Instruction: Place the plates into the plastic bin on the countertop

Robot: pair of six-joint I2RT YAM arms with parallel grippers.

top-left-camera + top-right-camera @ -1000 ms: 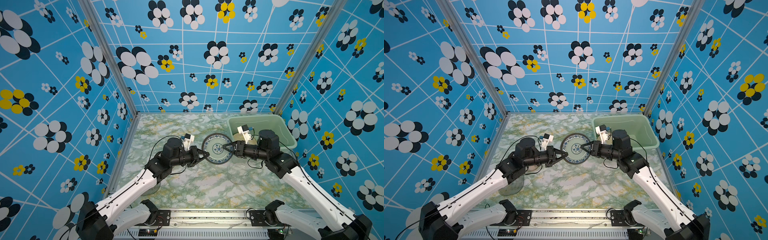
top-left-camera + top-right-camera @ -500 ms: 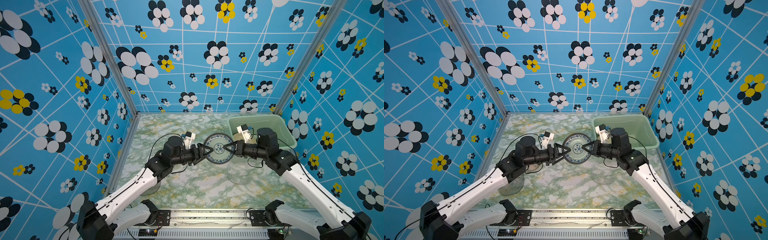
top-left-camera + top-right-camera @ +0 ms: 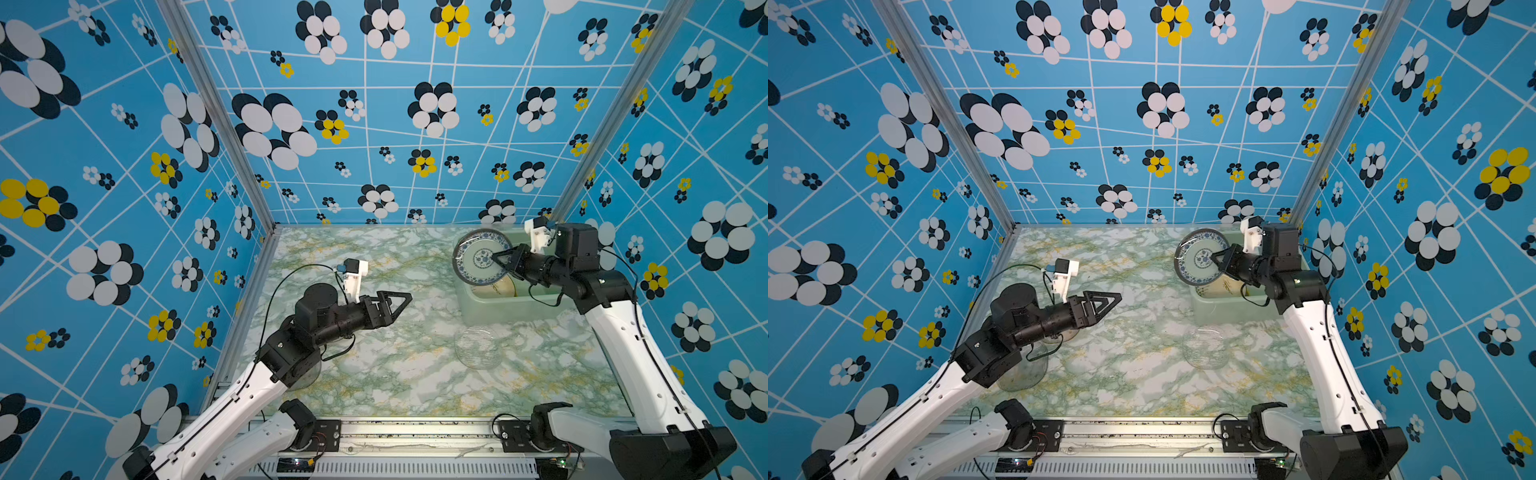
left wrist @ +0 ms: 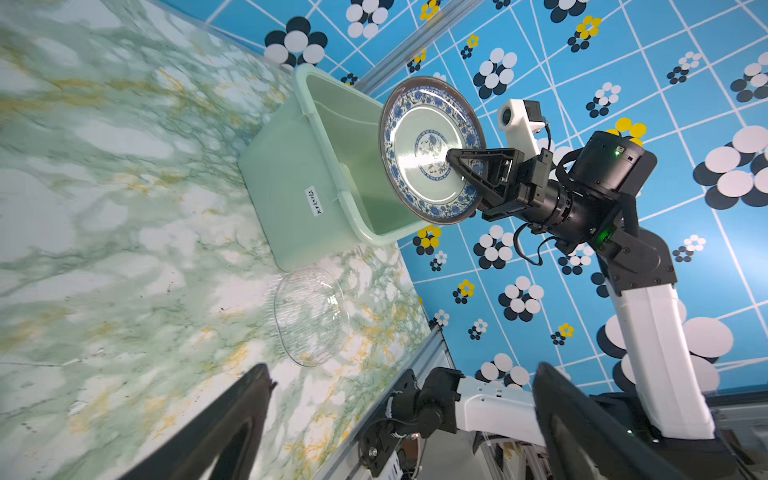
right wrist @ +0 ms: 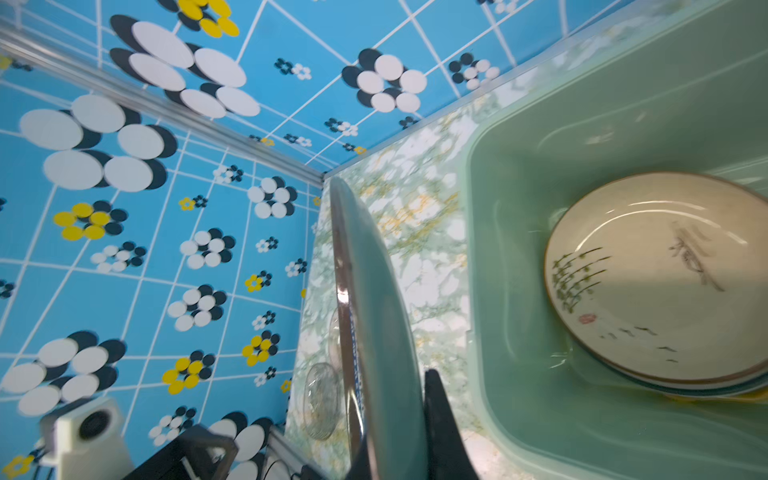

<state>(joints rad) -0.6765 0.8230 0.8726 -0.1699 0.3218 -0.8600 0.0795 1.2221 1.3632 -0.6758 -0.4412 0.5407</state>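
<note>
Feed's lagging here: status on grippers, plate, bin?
Right gripper shut on blue-patterned plate, upright at plastic bin rim. Left gripper open, empty. Clear glass plate on countertop, clear of path.

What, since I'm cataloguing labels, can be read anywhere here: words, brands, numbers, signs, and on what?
White sticker on the plastic bin's outer wall: handwritten marks, too small to read.
Beige plate inside the bin: dark brushed characters and a red seal, both too blurred to read.
No other text shows.

Right pincer (image 3: 496, 258) grips a blue-patterned plate (image 3: 469, 259), tilted upright, above the plastic bin (image 3: 498, 311); a clear glass plate (image 3: 478, 347) lies just beside the bin.
</note>
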